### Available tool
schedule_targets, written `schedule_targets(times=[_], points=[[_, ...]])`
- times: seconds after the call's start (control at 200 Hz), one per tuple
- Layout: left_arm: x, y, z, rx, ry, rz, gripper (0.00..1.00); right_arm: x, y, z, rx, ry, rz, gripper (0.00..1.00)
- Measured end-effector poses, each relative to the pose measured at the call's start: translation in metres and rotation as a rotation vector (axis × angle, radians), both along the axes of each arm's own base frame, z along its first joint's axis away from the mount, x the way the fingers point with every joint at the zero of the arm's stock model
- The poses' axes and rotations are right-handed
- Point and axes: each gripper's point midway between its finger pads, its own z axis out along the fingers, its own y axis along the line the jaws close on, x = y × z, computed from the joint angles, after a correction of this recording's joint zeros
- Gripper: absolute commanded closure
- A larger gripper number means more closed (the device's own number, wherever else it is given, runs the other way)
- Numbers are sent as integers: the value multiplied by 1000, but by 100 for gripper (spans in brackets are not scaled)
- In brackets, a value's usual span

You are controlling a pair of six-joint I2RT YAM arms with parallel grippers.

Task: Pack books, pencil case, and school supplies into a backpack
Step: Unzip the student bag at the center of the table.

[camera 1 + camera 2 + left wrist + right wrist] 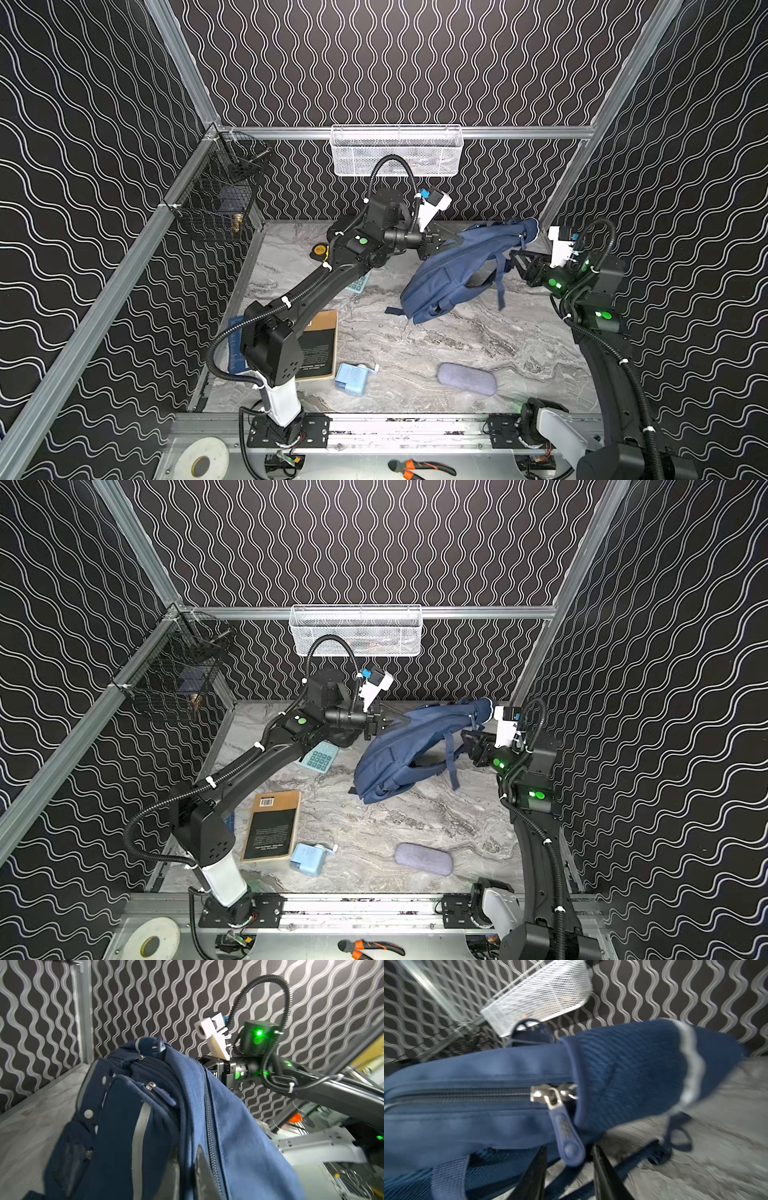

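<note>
the backpack (pixel 449 274) is right of centre toward the back of the table (pixel 457 345), tilted, with its top end raised toward the right arm. its lower end seems to rest on the table. the left gripper (pixel 188 1149) is clamped on a fold of its fabric beside a zip line, likely to hold the bag up and keep the zip taut. the right gripper (pixel 569 1148) faces the top end with its jaws apart, one on each side of the hanging zip pull (pixel 564 1124). no pinch on the pull shows, though that view is blurred. this placing suggests the step in hand is opening the main zip, which is closed along the length in view, so nothing looks packed yet.

counted on the table:
- two books: the black book (pixel 272 825) in plain sight, and the blue book (pixel 236 345) just beside it, mostly under the left arm
- one pencil case (pixel 467 378) near the front, well apart from the bag
- one calculator (pixel 319 757), partly under the left arm
- one sharpener (pixel 351 377), just beside the black book
- one tape measure (pixel 319 250) at the back, not for packing

there is one backpack and there are two grippers.
</note>
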Motion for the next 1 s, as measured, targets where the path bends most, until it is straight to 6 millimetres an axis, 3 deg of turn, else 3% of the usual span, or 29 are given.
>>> schedule_targets(times=[0.355,0.576,0.886,0.996], points=[[-17,8,-28,65,-40,-58,100,-13,19,-12,13,10,74,71],[-11,9,-38,92,-49,-32,100,-30,36,-16,49,53,117,88],[-5,7,-52,111,-38,-26,100,-53,46,-41,67,150,125,100],[-4,7,-57,118,-31,-21,100,-55,44,-47,59,177,98,100]])
